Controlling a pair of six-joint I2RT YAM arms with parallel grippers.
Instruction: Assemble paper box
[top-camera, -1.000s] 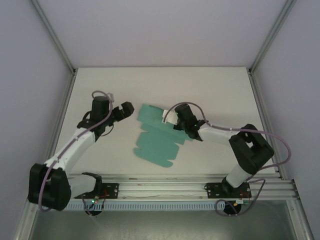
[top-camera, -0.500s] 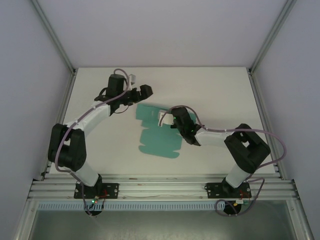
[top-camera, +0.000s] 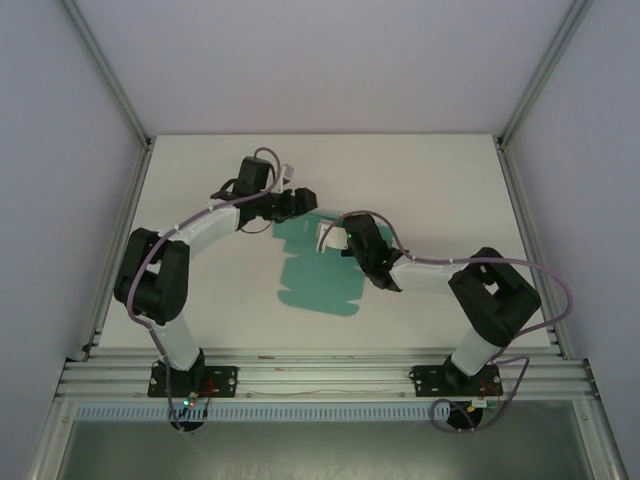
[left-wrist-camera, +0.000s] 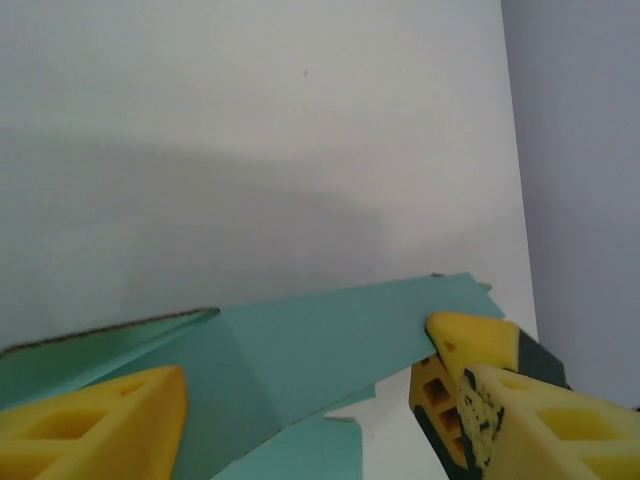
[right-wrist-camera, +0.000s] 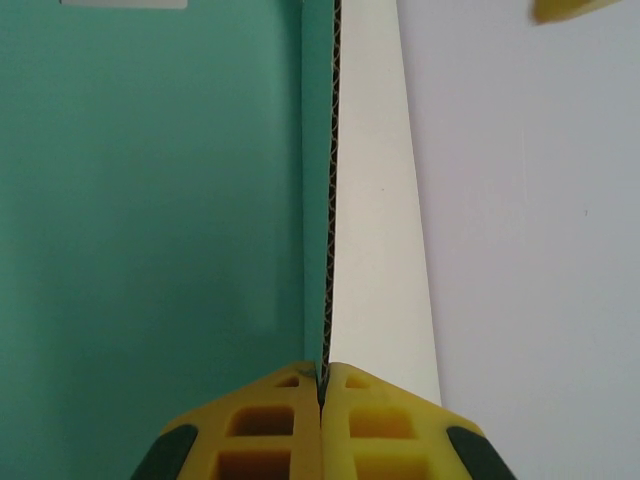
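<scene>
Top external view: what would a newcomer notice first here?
The teal paper box, a die-cut sheet not yet folded up, stands out against the white table between the two arms. The right gripper is shut on an upturned edge of it, brown corrugated edge showing. The left gripper is open at the sheet's far end, a lifted flap between its yellow fingers.

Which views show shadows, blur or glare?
Top view: even light, faint shadow on the table beneath the left gripper. Left wrist: broad soft shadow across the table, near fingers blurry. Right wrist: paper box edge sharp, no glare.
</scene>
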